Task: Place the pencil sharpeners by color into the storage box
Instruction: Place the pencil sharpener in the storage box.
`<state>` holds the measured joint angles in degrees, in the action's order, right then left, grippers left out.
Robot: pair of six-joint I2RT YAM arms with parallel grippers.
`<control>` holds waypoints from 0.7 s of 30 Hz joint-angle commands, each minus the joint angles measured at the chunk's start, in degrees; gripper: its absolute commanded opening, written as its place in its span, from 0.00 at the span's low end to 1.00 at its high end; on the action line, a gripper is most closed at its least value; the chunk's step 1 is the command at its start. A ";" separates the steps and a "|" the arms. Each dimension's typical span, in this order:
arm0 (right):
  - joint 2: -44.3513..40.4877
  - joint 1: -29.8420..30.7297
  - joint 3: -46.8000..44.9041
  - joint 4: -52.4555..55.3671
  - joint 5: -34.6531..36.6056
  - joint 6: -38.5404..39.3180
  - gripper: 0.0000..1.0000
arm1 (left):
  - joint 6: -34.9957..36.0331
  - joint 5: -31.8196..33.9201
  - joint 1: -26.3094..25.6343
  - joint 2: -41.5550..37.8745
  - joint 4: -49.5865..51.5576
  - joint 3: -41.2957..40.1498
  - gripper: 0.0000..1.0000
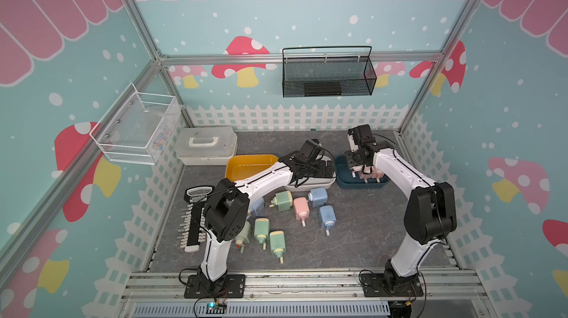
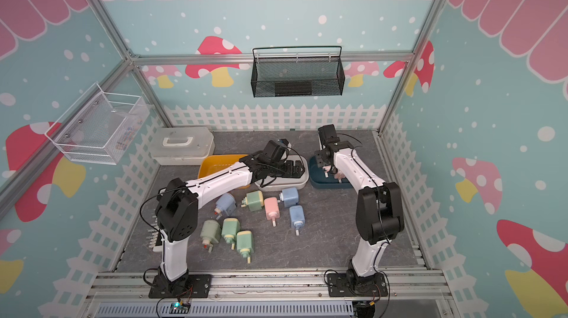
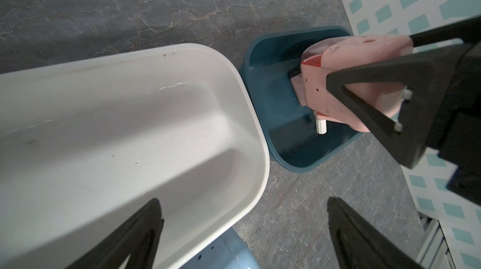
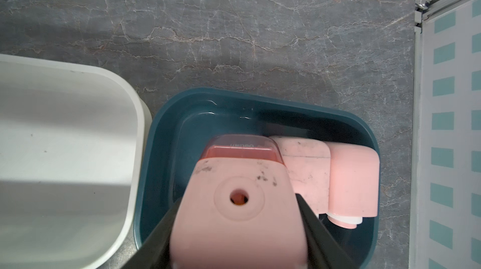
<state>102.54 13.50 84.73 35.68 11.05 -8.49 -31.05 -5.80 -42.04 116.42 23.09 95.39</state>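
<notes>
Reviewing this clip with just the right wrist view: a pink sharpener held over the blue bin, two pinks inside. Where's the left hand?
Observer: The left hand hangs open and empty over the white bin's end.
Operator: Any third bin?
Observer: Yes, a yellow bin beside the white one, empty where the arm doesn't hide it.
Operator: What's loose on the table?
Observer: In a top view, eight sharpeners: four green, three blue, one pink.

The left pincer (image 3: 243, 199) reaches forward, jaws spread wide. The right pincer (image 4: 238, 197) points down, clamped on a pink sharpener (image 4: 234, 171).
</notes>
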 commanded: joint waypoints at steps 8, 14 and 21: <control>8.31 -0.25 8.53 7.18 -0.67 -3.02 0.00 | 1.18 -0.34 -0.59 8.34 3.60 10.20 0.99; 11.85 -0.30 11.22 8.98 1.12 -3.63 0.00 | 0.49 -1.56 -0.50 12.86 5.05 14.68 0.99; 14.93 -0.31 13.21 11.09 1.64 -4.42 0.00 | -0.02 -1.67 -0.41 15.96 6.53 17.88 0.99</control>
<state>116.44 13.50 95.79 44.99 11.62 -11.68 -31.05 -6.92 -42.06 131.13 28.08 110.98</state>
